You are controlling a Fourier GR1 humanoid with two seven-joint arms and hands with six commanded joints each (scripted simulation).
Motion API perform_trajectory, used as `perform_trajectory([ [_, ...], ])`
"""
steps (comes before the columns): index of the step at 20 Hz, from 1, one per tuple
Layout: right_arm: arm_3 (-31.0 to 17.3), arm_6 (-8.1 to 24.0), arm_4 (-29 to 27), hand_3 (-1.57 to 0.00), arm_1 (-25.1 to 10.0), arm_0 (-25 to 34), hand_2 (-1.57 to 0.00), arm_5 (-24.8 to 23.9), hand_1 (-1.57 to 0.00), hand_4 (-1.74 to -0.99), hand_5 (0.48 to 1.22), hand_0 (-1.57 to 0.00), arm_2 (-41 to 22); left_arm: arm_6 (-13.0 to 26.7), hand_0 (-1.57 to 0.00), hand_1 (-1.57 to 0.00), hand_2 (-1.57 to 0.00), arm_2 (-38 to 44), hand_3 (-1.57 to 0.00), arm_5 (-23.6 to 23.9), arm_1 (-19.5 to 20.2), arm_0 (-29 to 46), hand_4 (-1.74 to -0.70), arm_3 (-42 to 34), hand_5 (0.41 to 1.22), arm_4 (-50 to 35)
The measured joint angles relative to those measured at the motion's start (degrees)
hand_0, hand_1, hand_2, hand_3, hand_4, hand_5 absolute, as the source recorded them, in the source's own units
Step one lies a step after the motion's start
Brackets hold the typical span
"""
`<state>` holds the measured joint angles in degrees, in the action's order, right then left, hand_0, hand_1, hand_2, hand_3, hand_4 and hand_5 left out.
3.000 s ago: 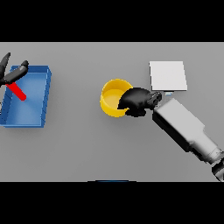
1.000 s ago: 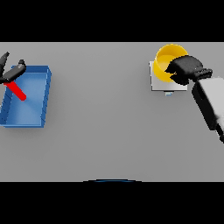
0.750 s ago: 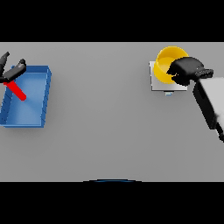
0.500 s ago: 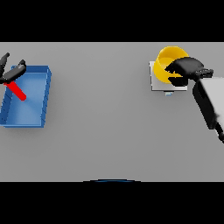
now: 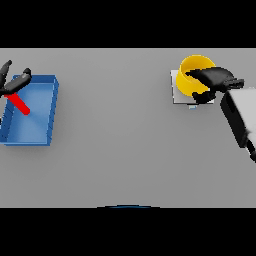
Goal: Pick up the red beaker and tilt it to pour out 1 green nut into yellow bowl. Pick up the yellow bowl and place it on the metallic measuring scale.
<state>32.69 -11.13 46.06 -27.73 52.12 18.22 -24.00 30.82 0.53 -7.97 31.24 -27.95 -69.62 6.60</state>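
- The yellow bowl (image 5: pixel 194 75) is now sitting on the metallic measuring scale (image 5: pixel 178 90) at the far right of the table (image 5: pixel 125 150); three seconds ago it was nearer the middle, carried in the right hand (image 5: pixel 214 81).
- Over the last second the bowl is hardly shifting — it looks settled on the plate, though I cannot see its underside touching.
- The right hand is loosening: its fingers are reaching across the bowl's near-right rim and the thumb is hanging below, looking more spread than half a second ago — whether it is fully letting go I cannot tell for sure.
- The left hand (image 5: pixel 14 82) is staying at the far left, fingers curled on the red beaker (image 5: pixel 18 103) over the blue bin (image 5: pixel 50 115).
- Judging by this, the placing step is nearly finishing; only withdrawing the right hand cleanly is remaining.
- Whether a green nut is lying in the bowl is not visible.
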Motion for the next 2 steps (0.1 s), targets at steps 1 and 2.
perform_trajectory([
  [1, 0.1, 0.2, 0.0, -0.05, -0.1, -0.4, -0.06, 0.5, -0.08, -1.395, 0.787, -0.08, -0.1, 0.0, 0.00, 0.00, 0.00, 0.1, 0.00, -0.1, 0.3, 0.0, -0.83, -0.3, 0.760, -0.1],
  [2, 0.2, 0.4, 0.0, -0.04, 0.1, -0.4, -0.05, 0.4, -0.06, -1.390, 0.779, -0.06, -0.2, 0.0, 0.00, 0.00, 0.00, 0.2, 0.00, -0.1, 0.5, -0.2, -0.83, -0.3, 0.760, 0.0],
])
